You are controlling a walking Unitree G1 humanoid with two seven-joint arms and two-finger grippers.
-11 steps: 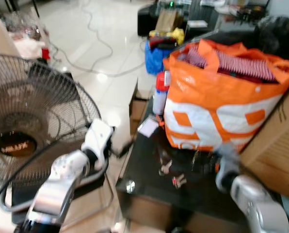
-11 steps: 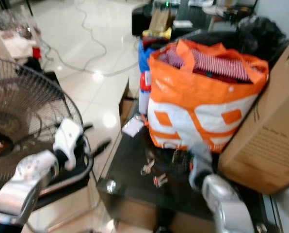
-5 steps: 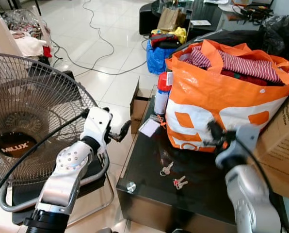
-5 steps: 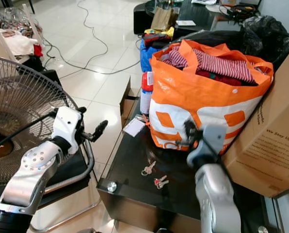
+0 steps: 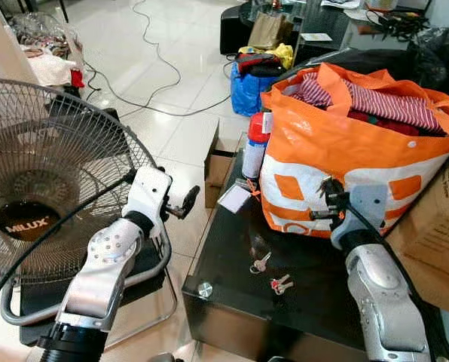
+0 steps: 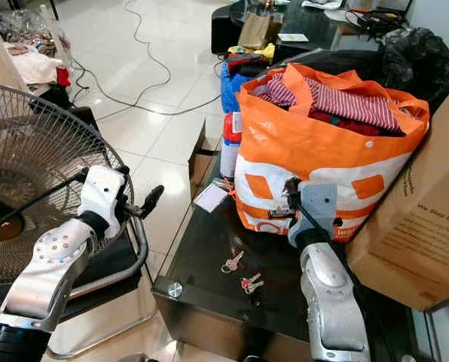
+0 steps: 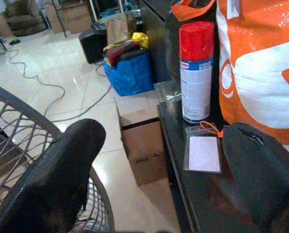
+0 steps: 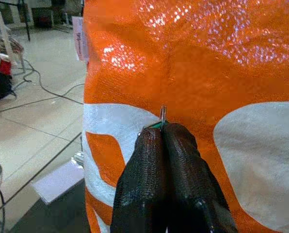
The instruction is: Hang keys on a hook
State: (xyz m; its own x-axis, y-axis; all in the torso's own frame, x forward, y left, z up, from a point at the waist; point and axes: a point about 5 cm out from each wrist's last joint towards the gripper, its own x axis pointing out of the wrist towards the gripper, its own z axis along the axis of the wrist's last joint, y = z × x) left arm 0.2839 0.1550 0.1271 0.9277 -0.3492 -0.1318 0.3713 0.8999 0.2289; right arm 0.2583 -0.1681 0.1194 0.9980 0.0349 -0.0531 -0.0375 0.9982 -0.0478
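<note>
Two small silver key bunches [image 5: 260, 262], one red-tagged [image 5: 280, 284], flat on glossy black bench [image 5: 232, 249], just before orange-and-white woven bag [image 5: 345, 151]. Below and left of right hand [image 5: 330, 197], the nearer one, raised against the bag, fingers [image 8: 159, 160] pressed together on a thin metal sliver. Left hand [image 5: 187, 202] spread, beside the bench edge. Versus half a second ago: right hand nearer the bag; keys unmoved.
</note>
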